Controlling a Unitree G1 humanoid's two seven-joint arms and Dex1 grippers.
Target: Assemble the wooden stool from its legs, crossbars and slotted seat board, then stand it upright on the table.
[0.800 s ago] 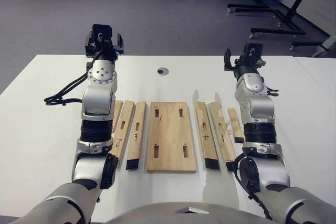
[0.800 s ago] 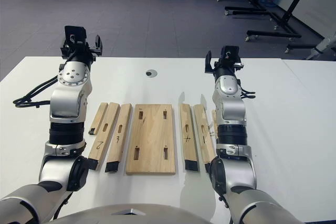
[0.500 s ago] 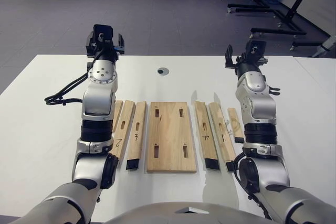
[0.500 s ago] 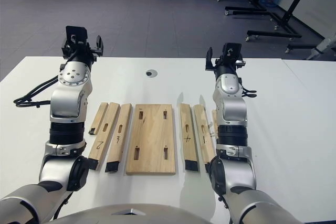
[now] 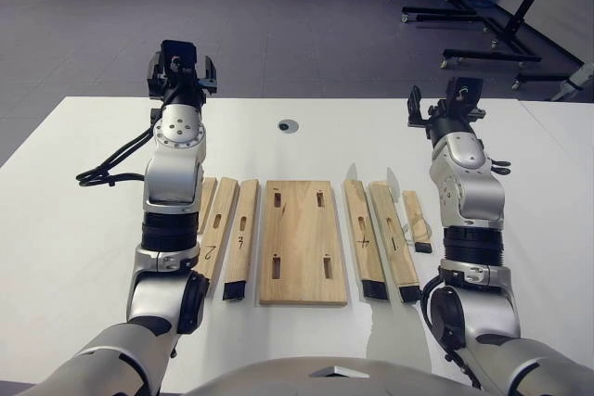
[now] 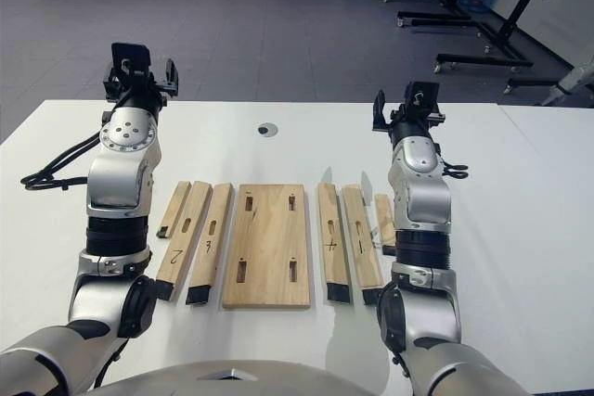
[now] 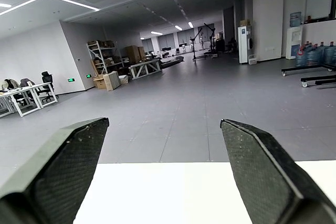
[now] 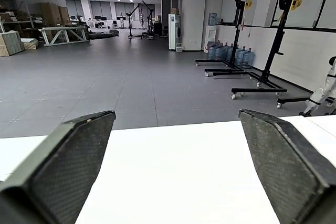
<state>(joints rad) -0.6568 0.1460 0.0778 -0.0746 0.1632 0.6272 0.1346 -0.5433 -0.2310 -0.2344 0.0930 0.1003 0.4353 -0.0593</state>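
A: Now that the right arm (image 6: 422, 194) has swung outward toward its own side of the desk (image 6: 520, 229), what has it laid bare?

B: The right crossbar (image 6: 384, 220), the short piece at the right end of the row, which the forearm covered a moment ago. It lies flat, just beside the outer right leg (image 6: 357, 243). The left arm (image 6: 121, 173) has hardly stirred, and no piece of wood has moved.

A: And the jaws?

B: The left jaws and the right jaws alike are spread wide and grip nothing. They are raised over the far part of the desk, facing out into the hall, well apart from the parts.

A: So where does assembly stand?

B: By my reading, at the very start: nothing joined, nothing lifted. The sideways move looks like clearing the way to the parts before a first grasp, though that is a judgement.

A: The count, please.

B: One slotted seat board (image 6: 267, 245), flat in the middle, with four slots cut in it. Four legs with dark feet: the outer left leg (image 6: 186, 234) and inner left leg (image 6: 212, 240), the inner right leg (image 6: 330, 240) and its outer neighbour. Two crossbars: the one newly bared, and the left crossbar (image 6: 174, 208) beside the left forearm. Seven pieces, side by side
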